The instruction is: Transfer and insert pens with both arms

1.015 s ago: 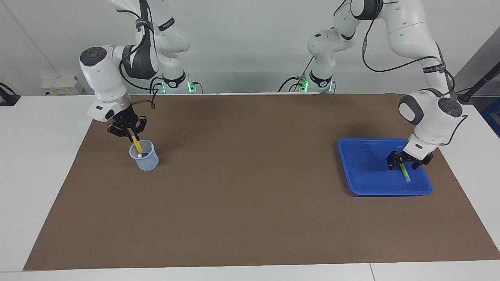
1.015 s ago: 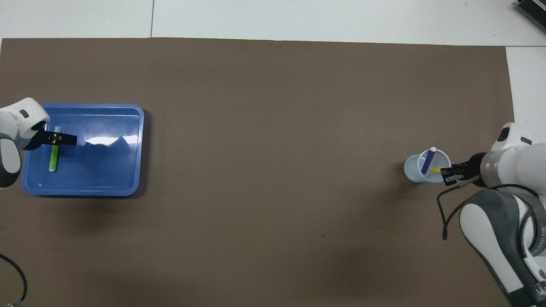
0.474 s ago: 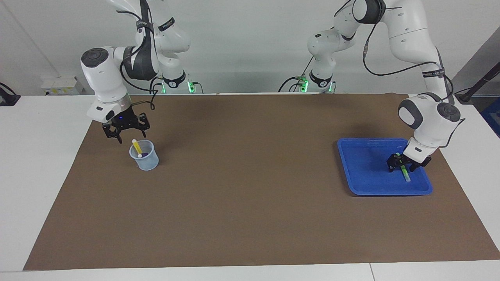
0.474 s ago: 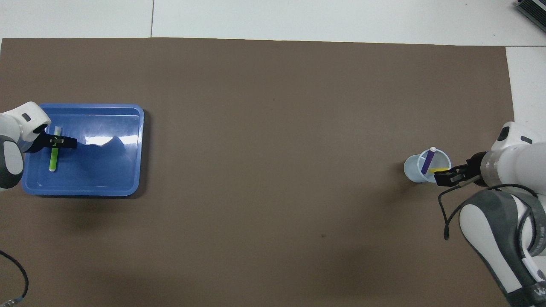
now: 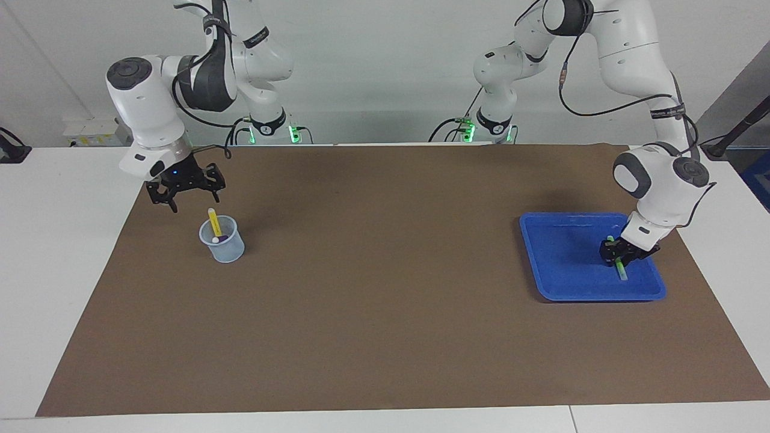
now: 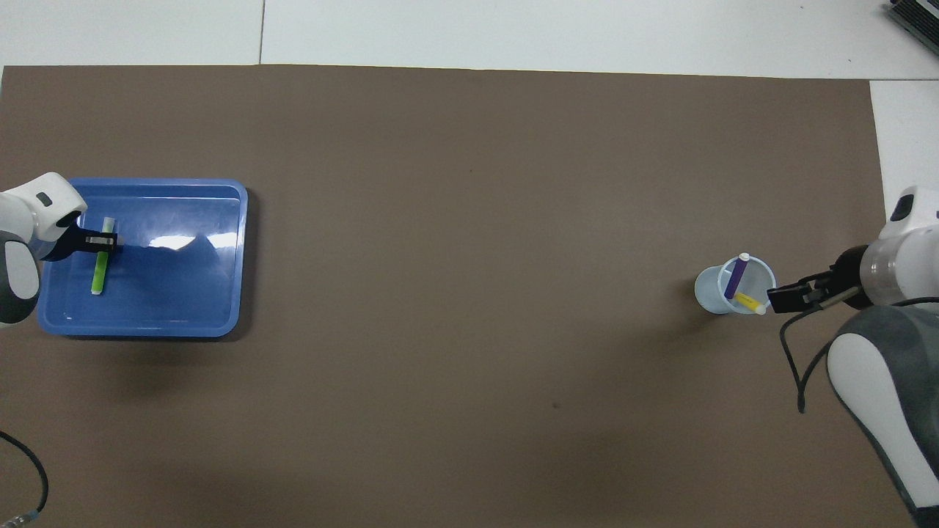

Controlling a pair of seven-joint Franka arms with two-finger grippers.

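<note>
Claw (image 5: 618, 255) of the left arm is closing on the slim green pen (image 5: 620, 269) in the glossy blue tray (image 5: 559, 282); right claw (image 5: 183, 191) gapes, released.

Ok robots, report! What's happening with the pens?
Left gripper closing on green pen in blue tray. Right gripper open. Yellow pen, purple pen in cup.

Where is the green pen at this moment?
The green pen lies in the blue tray at the left arm's end of the table, with the left gripper closing on it.
</note>
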